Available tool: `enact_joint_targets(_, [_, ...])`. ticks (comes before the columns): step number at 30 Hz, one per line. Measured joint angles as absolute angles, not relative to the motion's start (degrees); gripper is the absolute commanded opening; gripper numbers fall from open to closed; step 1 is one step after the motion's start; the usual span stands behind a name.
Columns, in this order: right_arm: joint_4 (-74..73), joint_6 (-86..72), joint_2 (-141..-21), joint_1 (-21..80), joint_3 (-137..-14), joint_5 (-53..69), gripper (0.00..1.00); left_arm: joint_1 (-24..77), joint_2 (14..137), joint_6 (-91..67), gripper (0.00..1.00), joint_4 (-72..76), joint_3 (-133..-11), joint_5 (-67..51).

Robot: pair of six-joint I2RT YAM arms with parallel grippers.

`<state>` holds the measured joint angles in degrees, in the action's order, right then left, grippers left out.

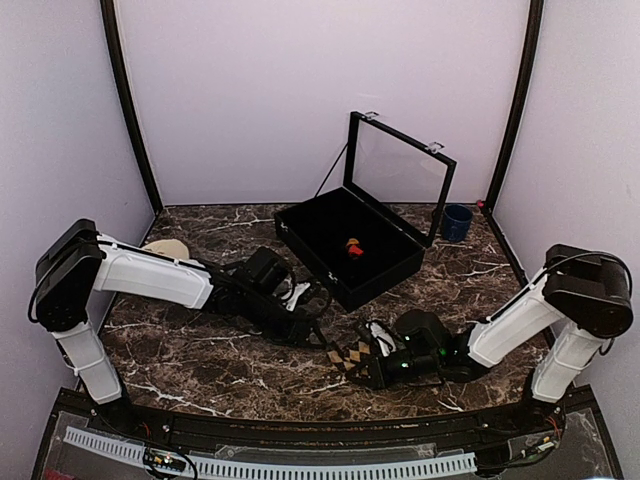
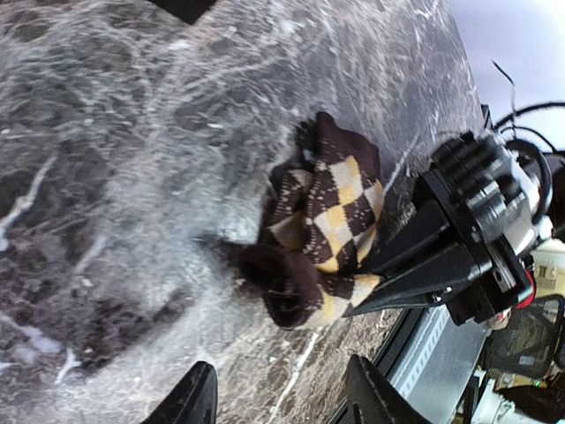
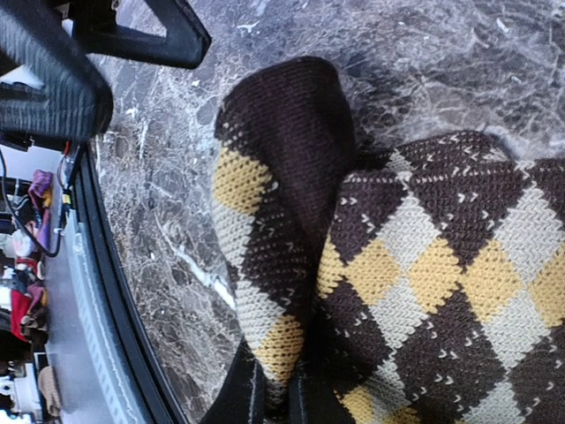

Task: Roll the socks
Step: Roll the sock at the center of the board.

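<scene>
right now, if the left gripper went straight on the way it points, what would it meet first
Most likely the bunched black argyle fabric sock with tan diamonds, lying just ahead; depth is unclear.

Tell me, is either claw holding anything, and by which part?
The right gripper is shut on the tan-diamond sock, pinching a fold at the edge of the bundle. The left gripper is open and holds nothing.

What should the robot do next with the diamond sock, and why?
Probably bring the left gripper to the bundled black fabric sock with tan diamonds and close on it, to go on rolling it on the marble table: the right fingers pinch it, and the left fingers hang open, clear of it.
</scene>
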<state>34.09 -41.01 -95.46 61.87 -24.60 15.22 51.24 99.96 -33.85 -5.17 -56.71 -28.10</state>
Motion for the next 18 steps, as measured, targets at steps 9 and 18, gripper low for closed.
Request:
enact_joint_targets(9, [40.36,-45.87,-97.1,60.47,-22.17,20.67,0.0,54.11,101.75,-28.99,0.54,-5.56,-58.96,-27.79])
enact_joint_targets(18, [44.58,-49.39,-100.44,59.33,-22.22,27.0,0.0,56.53,103.42,-23.66,0.54,-7.6,-61.54,-25.89])
